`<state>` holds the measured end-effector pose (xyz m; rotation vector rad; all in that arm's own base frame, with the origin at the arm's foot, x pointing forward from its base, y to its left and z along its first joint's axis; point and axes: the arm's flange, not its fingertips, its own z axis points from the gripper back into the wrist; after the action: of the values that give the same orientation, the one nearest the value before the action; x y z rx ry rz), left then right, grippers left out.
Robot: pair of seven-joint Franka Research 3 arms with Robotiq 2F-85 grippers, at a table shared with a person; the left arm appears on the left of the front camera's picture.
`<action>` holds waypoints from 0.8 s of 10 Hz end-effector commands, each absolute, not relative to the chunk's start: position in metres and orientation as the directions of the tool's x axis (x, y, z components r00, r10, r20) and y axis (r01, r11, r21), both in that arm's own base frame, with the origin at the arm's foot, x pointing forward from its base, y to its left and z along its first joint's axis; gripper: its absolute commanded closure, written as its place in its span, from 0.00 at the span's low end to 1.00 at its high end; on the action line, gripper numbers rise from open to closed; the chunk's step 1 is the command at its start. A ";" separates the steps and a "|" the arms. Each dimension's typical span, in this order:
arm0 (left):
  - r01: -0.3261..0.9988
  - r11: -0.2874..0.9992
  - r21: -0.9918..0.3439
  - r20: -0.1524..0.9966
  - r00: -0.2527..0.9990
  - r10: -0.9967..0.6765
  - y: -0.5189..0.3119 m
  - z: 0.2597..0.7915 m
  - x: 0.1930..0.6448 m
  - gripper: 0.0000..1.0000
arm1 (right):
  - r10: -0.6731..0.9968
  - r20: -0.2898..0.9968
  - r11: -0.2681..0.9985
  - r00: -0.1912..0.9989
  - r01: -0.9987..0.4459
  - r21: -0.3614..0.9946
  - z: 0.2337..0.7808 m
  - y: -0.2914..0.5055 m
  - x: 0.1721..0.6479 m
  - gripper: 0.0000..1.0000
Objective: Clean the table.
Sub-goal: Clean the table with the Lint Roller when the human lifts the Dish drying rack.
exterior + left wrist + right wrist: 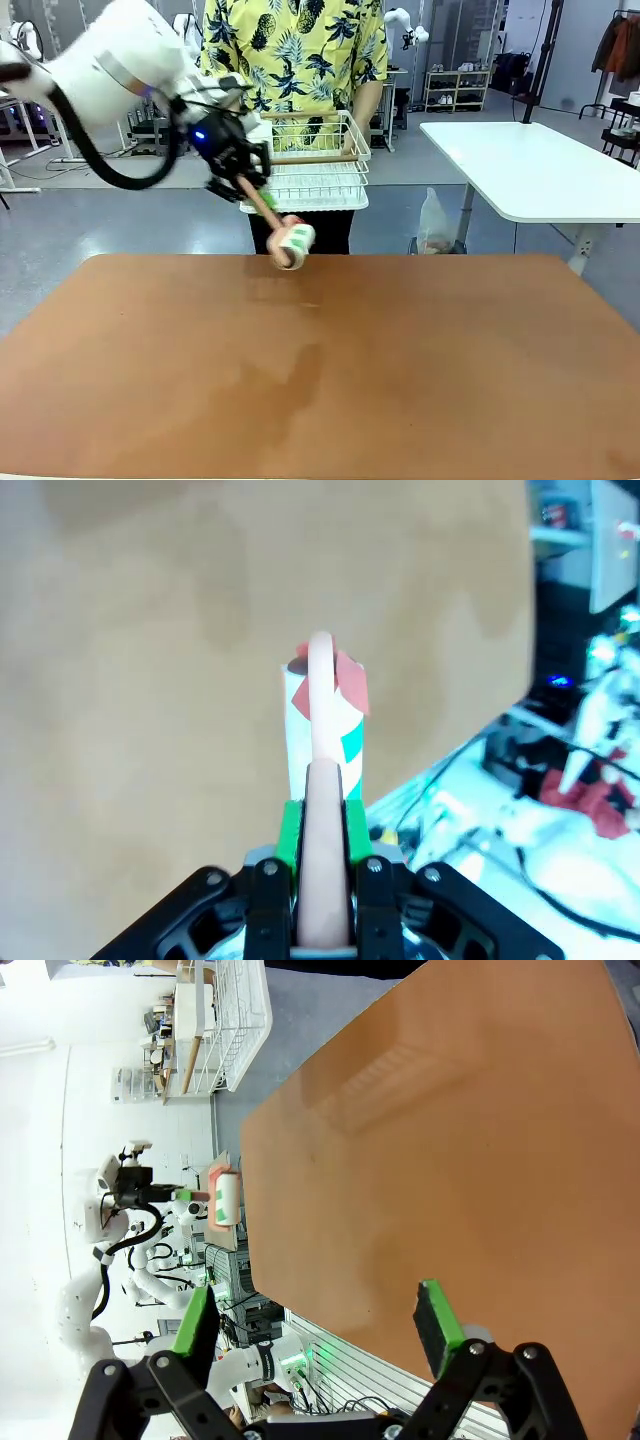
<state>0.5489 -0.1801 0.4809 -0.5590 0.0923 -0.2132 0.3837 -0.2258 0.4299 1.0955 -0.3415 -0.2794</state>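
The left gripper (pixel 243 178) clamps a lint roller (pixel 292 243) at the terracotta table (pixel 400 380). The right gripper (pixel 315 1312) gapes empty. A white table (pixel 540 170) stands beyond.

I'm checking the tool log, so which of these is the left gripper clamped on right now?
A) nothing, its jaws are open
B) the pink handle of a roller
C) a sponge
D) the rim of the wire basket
B: the left gripper is shut on the pink handle of the roller, whose white head juts out past the pads near the far edge of the table.
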 end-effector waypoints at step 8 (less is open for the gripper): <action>0.021 0.983 -0.185 -0.062 0.998 -0.033 0.059 0.526 0.523 0.79 | -0.383 0.136 0.430 0.914 0.046 0.902 0.433 -0.226 0.383 0.00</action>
<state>0.5292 0.0608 0.5153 -0.2039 0.0639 -0.0240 0.3838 -0.2258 0.4299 1.0955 -0.3413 -0.2791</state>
